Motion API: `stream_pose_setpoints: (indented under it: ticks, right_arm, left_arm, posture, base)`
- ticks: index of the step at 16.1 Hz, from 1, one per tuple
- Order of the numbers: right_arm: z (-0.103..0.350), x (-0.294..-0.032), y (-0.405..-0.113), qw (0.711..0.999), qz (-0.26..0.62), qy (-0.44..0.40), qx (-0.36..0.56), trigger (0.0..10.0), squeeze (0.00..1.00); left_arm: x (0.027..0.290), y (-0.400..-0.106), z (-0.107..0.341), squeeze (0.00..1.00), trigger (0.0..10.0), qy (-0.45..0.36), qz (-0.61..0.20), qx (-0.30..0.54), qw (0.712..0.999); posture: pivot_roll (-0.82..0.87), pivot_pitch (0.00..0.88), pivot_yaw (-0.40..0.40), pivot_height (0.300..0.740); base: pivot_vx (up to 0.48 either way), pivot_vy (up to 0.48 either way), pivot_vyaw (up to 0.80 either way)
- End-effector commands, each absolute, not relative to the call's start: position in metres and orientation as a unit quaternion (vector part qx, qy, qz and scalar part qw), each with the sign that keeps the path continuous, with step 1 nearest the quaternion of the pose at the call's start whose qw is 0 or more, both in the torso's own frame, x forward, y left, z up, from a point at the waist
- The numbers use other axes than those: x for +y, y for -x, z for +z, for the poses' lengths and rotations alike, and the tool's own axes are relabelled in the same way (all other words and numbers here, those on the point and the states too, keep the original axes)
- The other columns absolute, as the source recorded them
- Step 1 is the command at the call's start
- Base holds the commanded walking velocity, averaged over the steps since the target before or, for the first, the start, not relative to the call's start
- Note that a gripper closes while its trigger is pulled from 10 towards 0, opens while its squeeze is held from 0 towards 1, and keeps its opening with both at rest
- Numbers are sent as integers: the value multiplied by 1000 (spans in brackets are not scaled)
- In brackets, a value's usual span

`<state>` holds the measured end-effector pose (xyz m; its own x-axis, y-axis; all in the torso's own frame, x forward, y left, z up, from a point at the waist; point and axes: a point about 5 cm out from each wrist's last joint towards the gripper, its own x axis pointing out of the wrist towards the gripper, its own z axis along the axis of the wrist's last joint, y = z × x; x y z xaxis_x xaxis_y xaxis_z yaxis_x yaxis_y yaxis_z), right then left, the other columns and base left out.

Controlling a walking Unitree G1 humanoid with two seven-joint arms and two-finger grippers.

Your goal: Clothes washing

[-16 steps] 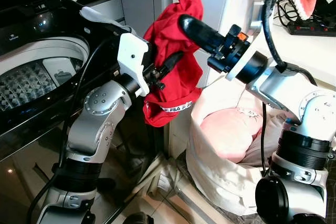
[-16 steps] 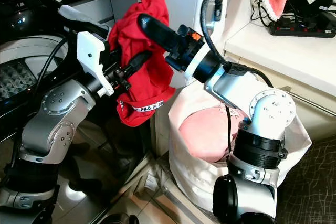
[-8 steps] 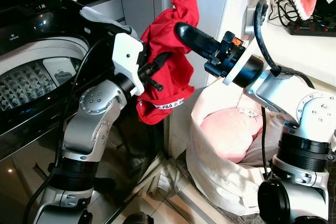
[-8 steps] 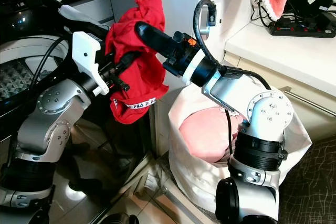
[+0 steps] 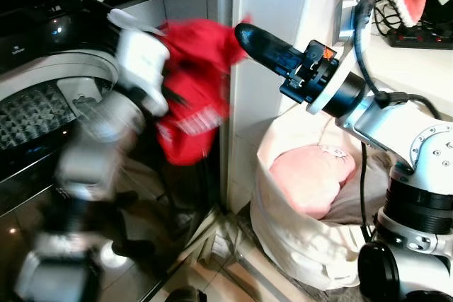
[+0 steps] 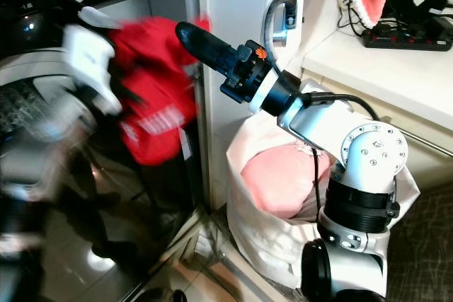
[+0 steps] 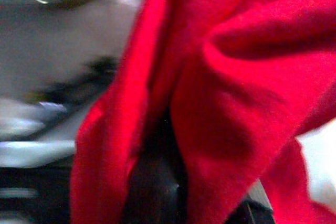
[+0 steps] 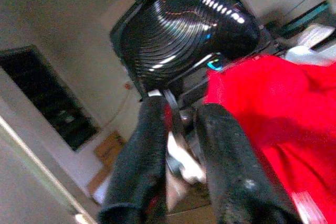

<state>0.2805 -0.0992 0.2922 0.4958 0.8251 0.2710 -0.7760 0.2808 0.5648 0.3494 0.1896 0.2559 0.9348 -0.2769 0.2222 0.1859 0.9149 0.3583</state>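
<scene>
Two pincers: left (image 5: pixel 166 93) grips red garment (image 5: pixel 191 90); right (image 8: pixel 176 129) parted.

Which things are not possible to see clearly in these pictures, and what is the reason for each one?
- Left gripper: motion blur in both eye views; the red garment covers its fingers in the left wrist view, so their state is unclear.
- White lettering on the garment: smeared by blur, unreadable.
- Washing machine drum: cut by the left edge and partly behind the blurred left arm.
- Laundry bag contents: under the pink item, hidden.
</scene>
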Motion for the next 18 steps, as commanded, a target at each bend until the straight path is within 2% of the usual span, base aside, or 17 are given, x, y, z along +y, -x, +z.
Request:
stream_pose_setpoints:
  ticks: [1, 2, 4, 6, 7, 8, 9, 11, 13, 14, 18]
  right_arm:
    - [294, -101, -277, 808, 501, -308, 24, 10000, 0]
    - [292, -101, -275, 812, 503, -297, 26, 10000, 0]
    - [283, -96, -272, 823, 506, -253, 48, 10000, 0]
    - [270, -89, -270, 839, 504, -190, 80, 10000, 0]
    - [257, -85, -270, 851, 493, -144, 105, 10000, 0]
    - [245, -80, -273, 863, 475, -125, 117, 10000, 0]
    - [241, -78, -274, 869, 465, -123, 120, 10000, 0]
    - [231, -66, -264, 863, 476, -103, 137, 10000, 0]
    - [230, -62, -258, 855, 490, -101, 137, 10000, 0]
    - [229, -60, -254, 851, 498, -100, 135, 10000, 0]
    - [225, -59, -253, 850, 498, -100, 137, 10000, 0]
  left_arm:
    - [226, -353, 287, 0, 0, -201, -8, -186, 962]
    - [249, -353, 310, 0, 0, -226, 60, -216, 948]
    - [275, -349, 345, 0, 0, -295, 144, -259, 909]
    - [285, -353, 357, 0, 0, -322, 164, -256, 897]
    - [287, -363, 348, 0, 0, -322, 148, -215, 910]
    - [290, -378, 318, 0, 4588, -317, 134, -133, 929]
    - [289, -383, 300, 0, 10000, -299, 123, -102, 941]
    - [286, -388, 224, 0, 10000, -255, 75, 85, 960]
    - [293, -386, 215, 0, 10000, -224, 105, 114, 962]
    - [300, -385, 215, 1000, 10000, -215, 127, 122, 961]
    - [316, -380, 220, 1000, 10000, -179, 149, 139, 963]
  posture:
    - [20, 0, 15, 740]
    - [23, 0, 7, 740]
    - [23, 0, 5, 740]
    - [14, 0, 15, 740]
    - [8, 0, 21, 740]
    - [8, 0, 22, 740]
    - [8, 0, 19, 740]
    - [-5, 0, 26, 740]
    - [-7, 0, 25, 740]
    - [-8, 0, 24, 740]
    - [19, 0, 5, 740]
  base:
    - [0, 0, 0]
    - [0, 0, 0]
    - [0, 0, 0]
    - [0, 0, 0]
    - [0, 0, 0]
    - [0, 0, 0]
    - [0, 0, 0]
    - [0, 0, 0]
    - [0, 0, 0]
    - [0, 0, 0]
    - [0, 0, 0]
